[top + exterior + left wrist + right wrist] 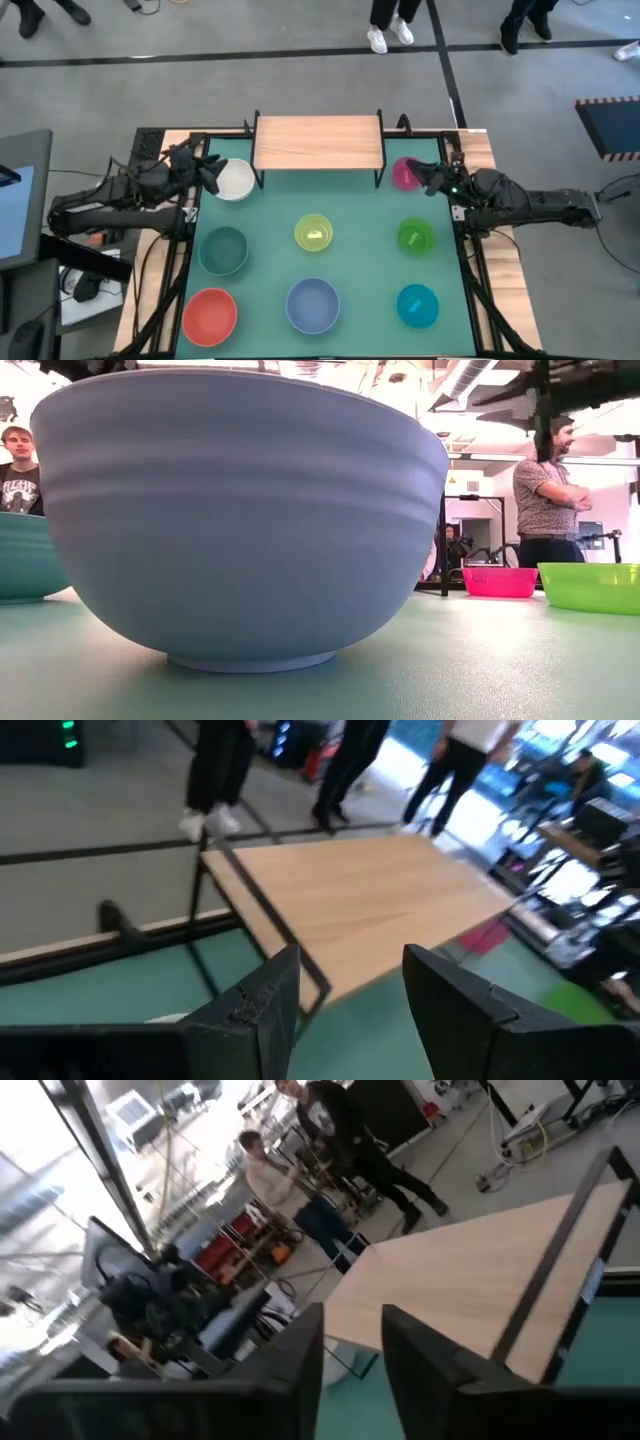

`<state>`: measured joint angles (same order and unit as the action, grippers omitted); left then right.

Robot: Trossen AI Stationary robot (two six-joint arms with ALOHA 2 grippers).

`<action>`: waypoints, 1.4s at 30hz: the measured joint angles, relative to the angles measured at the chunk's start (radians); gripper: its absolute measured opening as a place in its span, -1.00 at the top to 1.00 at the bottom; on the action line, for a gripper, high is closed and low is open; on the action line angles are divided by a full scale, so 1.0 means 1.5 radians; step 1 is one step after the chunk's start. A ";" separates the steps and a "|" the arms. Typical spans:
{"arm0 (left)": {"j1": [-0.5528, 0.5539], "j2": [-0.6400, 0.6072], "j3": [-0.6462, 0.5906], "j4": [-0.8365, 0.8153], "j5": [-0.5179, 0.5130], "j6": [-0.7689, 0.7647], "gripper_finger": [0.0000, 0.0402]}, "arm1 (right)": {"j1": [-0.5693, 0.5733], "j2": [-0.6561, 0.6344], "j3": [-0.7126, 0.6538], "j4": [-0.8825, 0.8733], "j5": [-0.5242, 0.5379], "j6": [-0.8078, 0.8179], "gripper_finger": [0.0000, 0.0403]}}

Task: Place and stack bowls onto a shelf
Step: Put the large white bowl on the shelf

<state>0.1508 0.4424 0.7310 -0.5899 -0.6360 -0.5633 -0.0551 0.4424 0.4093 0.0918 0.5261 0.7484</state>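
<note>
Periwinkle bowl point(240, 520) hides shelf.

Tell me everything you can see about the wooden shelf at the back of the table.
The shelf is a low rectangular stand with a light wooden plank top showing fine grain, framed and carried by thin black metal legs. It stands upright at the far middle of the green table. Its top is bare; no bowl is on it. The white bowl sits on the table off its left end, the pink bowl off its right end. Neither touches it.
</note>
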 joint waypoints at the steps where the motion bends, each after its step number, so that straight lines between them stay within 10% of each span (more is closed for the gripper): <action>1: 0.010 0.016 0.020 -0.023 0.000 -0.004 0.19 | 0.000 0.017 0.015 -0.007 -0.001 -0.005 0.23; 15: 0.211 0.285 0.194 -0.381 0.083 -0.056 0.19 | 0.000 0.248 0.293 -0.238 0.015 -0.069 -0.09; 42: 0.483 0.622 0.195 -0.353 0.178 0.053 0.24 | -0.018 0.440 0.536 -0.503 -0.028 -0.034 -0.09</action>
<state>0.8750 1.3750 1.0237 -1.1194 -0.3687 -0.4845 -0.0814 1.1027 1.2137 -0.6621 0.4842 0.6979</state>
